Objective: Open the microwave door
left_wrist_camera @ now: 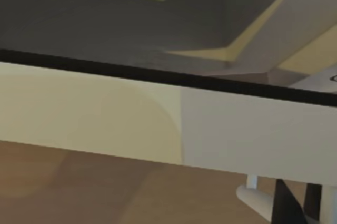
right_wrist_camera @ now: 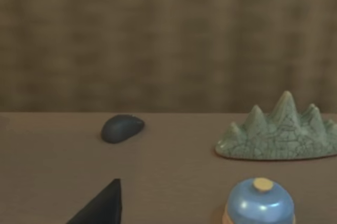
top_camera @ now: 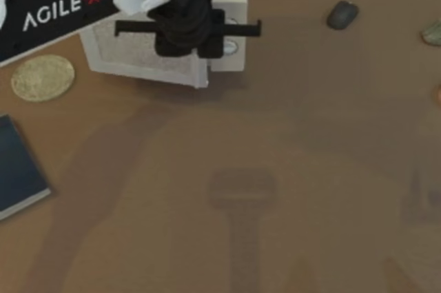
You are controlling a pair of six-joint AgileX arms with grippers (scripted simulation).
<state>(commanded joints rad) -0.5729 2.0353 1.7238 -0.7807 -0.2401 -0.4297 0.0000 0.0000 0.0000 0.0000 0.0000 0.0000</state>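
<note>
White door panel (top_camera: pixel 145 55) with its speckled window lies just below the left pincer (top_camera: pixel 187 31), swung part-way out from the microwave (top_camera: pixel 234 3) at the table's far left, its free edge angled toward the table's near side. From the wrist camera the door's edge and the open cavity fill the frame, with the slim handle (left_wrist_camera: pixel 255 198) close by; whether the pincer is clenched on it or released I cannot tell. The opening step looks under way, not complete. Next, the pull should follow the hinge's arc outward. Farther off, a dark mouse (top_camera: pixel 342 14) sits well to the right. The right arm is out of the top view, parked.
</note>
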